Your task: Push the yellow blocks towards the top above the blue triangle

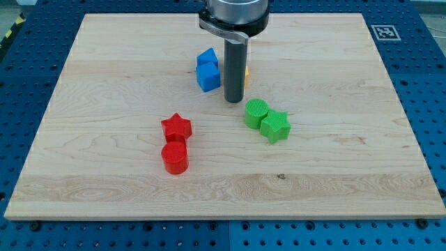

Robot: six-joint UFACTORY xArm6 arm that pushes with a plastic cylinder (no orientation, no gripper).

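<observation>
My tip (233, 100) rests on the board just right of and below two blue blocks. The upper blue block (206, 57) looks like a triangle, and a blue cube (208, 75) touches it from below. A sliver of yellow block (247, 73) shows at the rod's right edge. The rod hides the rest of it, so its shape cannot be made out, nor whether there is a second yellow block.
A green cylinder (256, 112) and a green star (275, 126) touch each other below and right of the tip. A red star (175, 127) sits above a red cylinder (174, 157) toward the lower left. The wooden board (104, 84) lies on a blue perforated table.
</observation>
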